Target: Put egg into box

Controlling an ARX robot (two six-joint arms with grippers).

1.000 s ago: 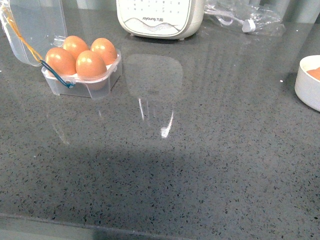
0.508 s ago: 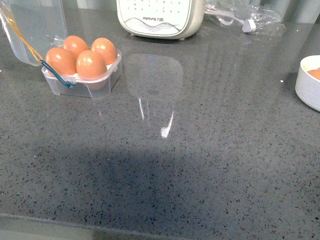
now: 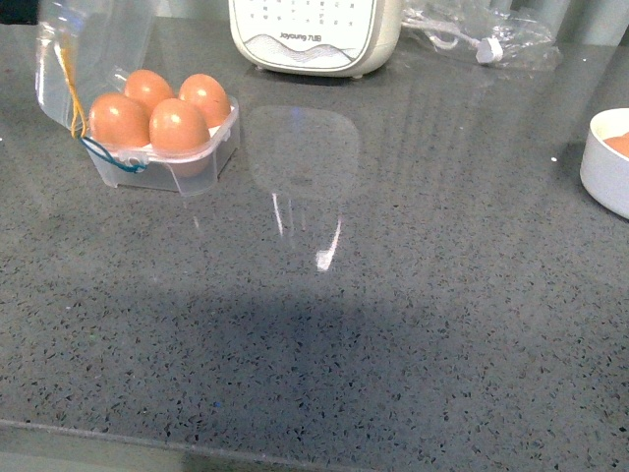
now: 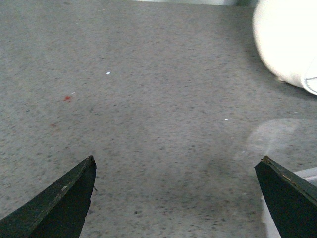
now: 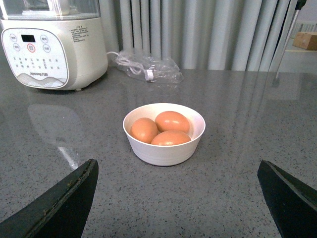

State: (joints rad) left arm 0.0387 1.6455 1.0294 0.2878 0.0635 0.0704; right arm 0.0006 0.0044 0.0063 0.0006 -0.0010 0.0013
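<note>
Your box (image 3: 165,157) sits on the grey speckled desk (image 3: 393,324) at the far left of the front view, and each of its four slots holds a brown egg (image 3: 179,126); the four look alike, so you cannot tell the task's own from the others. The clear lid (image 3: 93,44) stands hinged up and tilted at the box's back left side, blurred, with a yellow loop (image 3: 69,90) running down it and a blue loop (image 3: 110,160) hanging at the box's front left corner. Behind the box, well apart to its right, stands a white appliance (image 3: 314,34), and further right lies a clear plastic bag (image 3: 486,39) with a cable in it. The white bowl (image 5: 164,148) rests far across the desk on the right, with three more brown eggs in it. Your left gripper (image 4: 176,198) hangs over bare desk, its jaws released and spread wide with nothing between them. Your right gripper (image 5: 176,198) faces the bowl from a distance, its jaws likewise released and empty
</note>
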